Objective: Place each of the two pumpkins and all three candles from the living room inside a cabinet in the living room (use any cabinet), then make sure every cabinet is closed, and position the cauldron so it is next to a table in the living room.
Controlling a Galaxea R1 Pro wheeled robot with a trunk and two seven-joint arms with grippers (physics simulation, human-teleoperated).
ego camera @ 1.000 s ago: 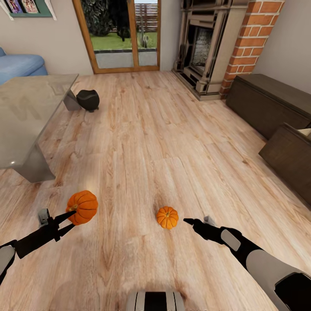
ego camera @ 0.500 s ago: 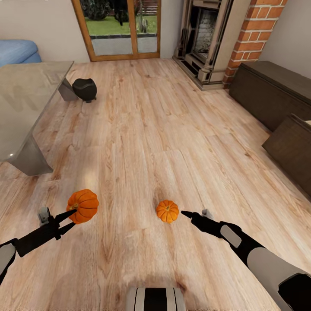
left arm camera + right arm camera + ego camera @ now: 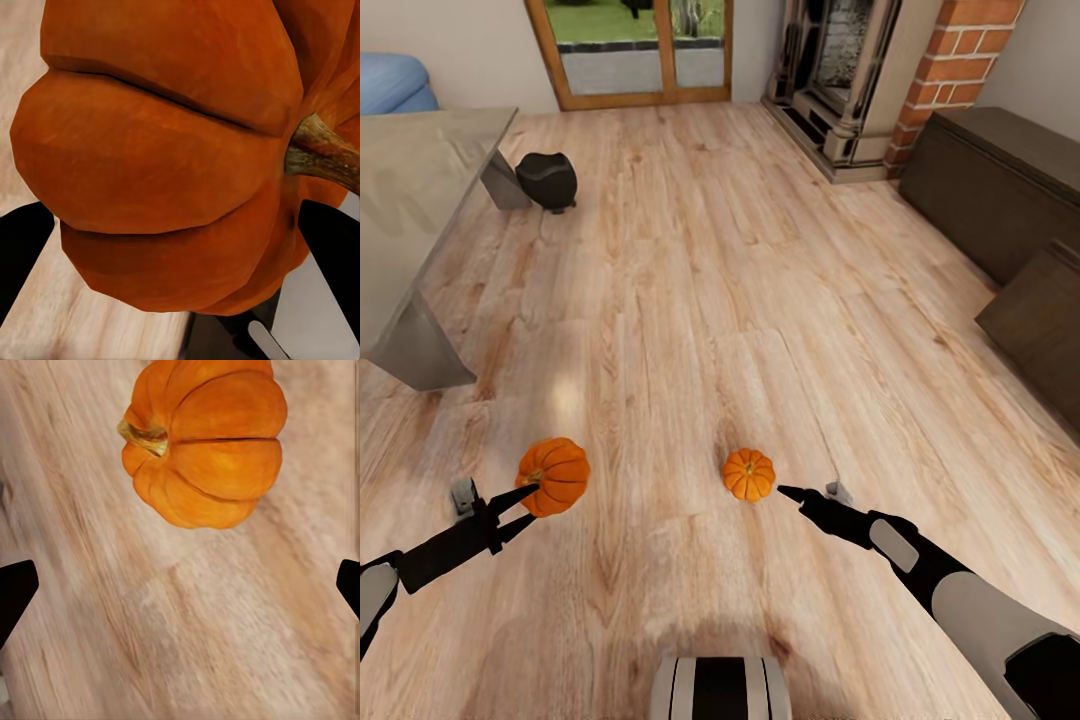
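Observation:
My left gripper (image 3: 525,492) is shut on an orange pumpkin (image 3: 553,476) and holds it above the floor at the lower left; up close the pumpkin (image 3: 165,150) sits between both fingers. A second pumpkin (image 3: 748,474) rests on the wood floor, and my right gripper (image 3: 790,493) stands open just right of it, apart from it. Seen from that wrist, this pumpkin (image 3: 202,450) lies ahead of the spread fingers. The black cauldron (image 3: 547,180) sits on the floor by the table (image 3: 420,200). The dark cabinet (image 3: 1000,180) stands at the right. The candles are out of view.
An open cabinet drawer (image 3: 1040,320) juts out at the right edge. A brick fireplace (image 3: 860,70) and a glass door (image 3: 630,50) are at the far wall, a blue sofa (image 3: 390,85) at the far left. Wood floor stretches between table and cabinet.
The head camera has tilted down, so the room slid up in the picture. My right gripper's tips have come slightly closer to the floor pumpkin. The left gripper still holds its pumpkin.

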